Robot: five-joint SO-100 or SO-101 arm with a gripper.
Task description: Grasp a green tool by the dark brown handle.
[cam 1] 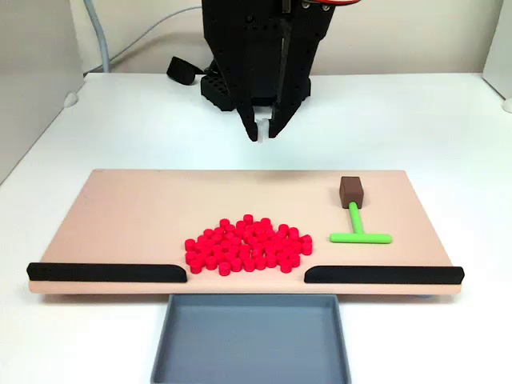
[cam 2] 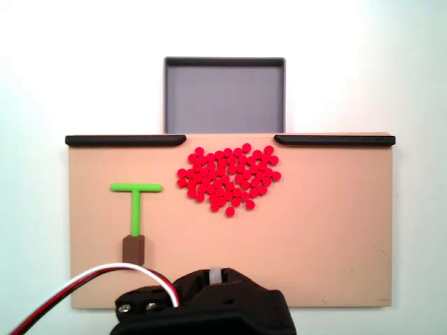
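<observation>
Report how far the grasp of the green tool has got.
Nothing is done yet: the green tool lies flat on the board, dark brown handle untouched. In hand: the gripper hangs above the board's far edge, shut and empty. Left: move over the handle, open, descend, close.

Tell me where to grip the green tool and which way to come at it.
Grip the dark brown handle, the blocky cap on the stem end of the green tool. It lies flat on the tan board, with bare board all around, well clear of the red cylinders. Probably best from straight above, fingers closing on the block's two long sides. The end effector hangs above the board's far edge, shut.
</observation>
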